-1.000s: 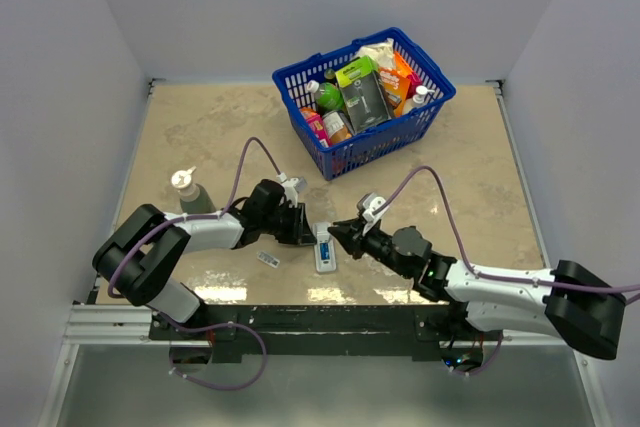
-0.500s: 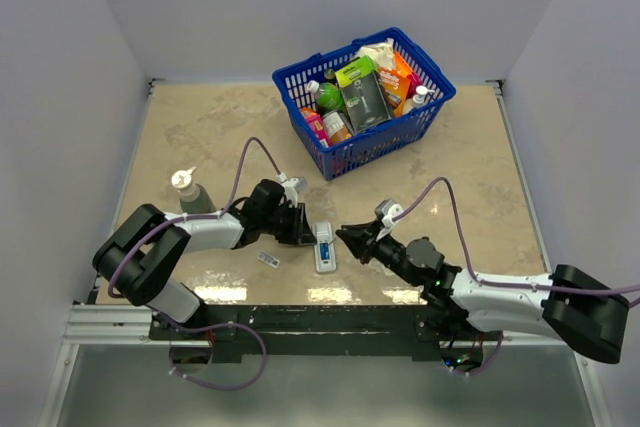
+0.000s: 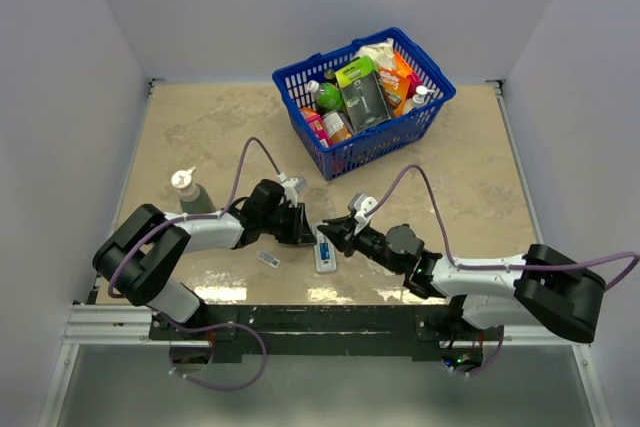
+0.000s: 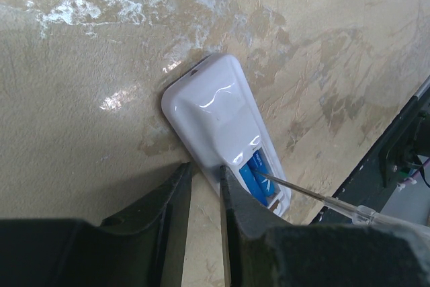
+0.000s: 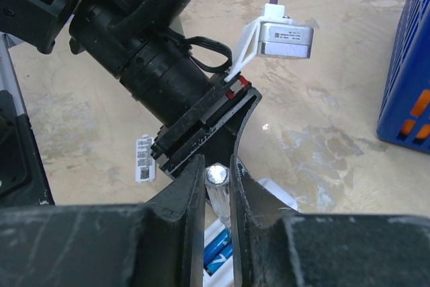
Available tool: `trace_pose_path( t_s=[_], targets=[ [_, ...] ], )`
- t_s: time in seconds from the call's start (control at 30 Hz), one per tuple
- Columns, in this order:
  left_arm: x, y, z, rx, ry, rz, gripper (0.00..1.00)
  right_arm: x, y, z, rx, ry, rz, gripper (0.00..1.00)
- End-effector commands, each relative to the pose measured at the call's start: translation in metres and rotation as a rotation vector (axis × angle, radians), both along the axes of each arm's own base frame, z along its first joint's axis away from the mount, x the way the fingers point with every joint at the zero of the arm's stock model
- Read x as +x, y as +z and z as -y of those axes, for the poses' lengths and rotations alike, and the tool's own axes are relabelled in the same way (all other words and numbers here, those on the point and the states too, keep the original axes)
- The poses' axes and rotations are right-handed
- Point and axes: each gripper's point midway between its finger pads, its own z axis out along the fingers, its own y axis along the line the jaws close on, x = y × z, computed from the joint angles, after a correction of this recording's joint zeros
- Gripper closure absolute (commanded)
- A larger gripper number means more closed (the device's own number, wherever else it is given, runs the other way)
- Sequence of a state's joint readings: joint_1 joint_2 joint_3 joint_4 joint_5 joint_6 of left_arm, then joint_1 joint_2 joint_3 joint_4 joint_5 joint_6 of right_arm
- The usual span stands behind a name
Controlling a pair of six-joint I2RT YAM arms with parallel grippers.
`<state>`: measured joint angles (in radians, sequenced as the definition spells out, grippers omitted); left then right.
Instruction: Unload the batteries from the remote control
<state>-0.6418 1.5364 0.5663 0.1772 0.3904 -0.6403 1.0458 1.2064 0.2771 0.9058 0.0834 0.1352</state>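
The white remote control [image 4: 218, 119] lies face down on the table, also seen from above [image 3: 325, 255]. Its compartment is open, with two blue batteries [image 4: 259, 176] side by side in it; they also show in the right wrist view [image 5: 218, 255]. My left gripper [image 4: 205, 189] is nearly shut with nothing between the fingers, and one finger [image 4: 235, 199] rests against the remote's edge. My right gripper [image 5: 217, 166] is shut on a clear-handled screwdriver [image 5: 218, 178]. The screwdriver's thin metal shaft [image 4: 302, 191] touches the batteries. From above, both grippers meet at the remote: left [image 3: 303, 227], right [image 3: 328, 234].
A small white battery cover [image 3: 267, 260] lies on the table left of the remote. A spray-top bottle [image 3: 187, 190] stands at the left. A blue basket [image 3: 420, 115] full of groceries stands at the back. The table's front edge and rail [image 3: 300, 312] are close in front of the remote.
My right gripper drew back to the right with the screwdriver, then moved left again to the remote. The left arm and the remote have not moved.
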Motion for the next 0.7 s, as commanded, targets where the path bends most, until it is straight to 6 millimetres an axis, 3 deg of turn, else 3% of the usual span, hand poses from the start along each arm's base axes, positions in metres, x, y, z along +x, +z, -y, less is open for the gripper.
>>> trace_pose_path(
  t_s=[0.0, 0.33, 0.67],
  targets=[
    [0.009, 0.005, 0.005, -0.010, 0.009, 0.024, 0.72, -0.020, -0.058, 0.004, -0.148, 0.071, -0.132, 0.90],
    [0.011, -0.002, 0.004, 0.019, 0.013, 0.006, 0.72, -0.016, -0.068, 0.042, -0.032, -0.081, -0.202, 0.93],
    [0.013, -0.012, 0.004, 0.044, 0.017, -0.010, 0.72, -0.018, -0.068, 0.063, 0.062, -0.155, -0.241, 0.92]
  ],
)
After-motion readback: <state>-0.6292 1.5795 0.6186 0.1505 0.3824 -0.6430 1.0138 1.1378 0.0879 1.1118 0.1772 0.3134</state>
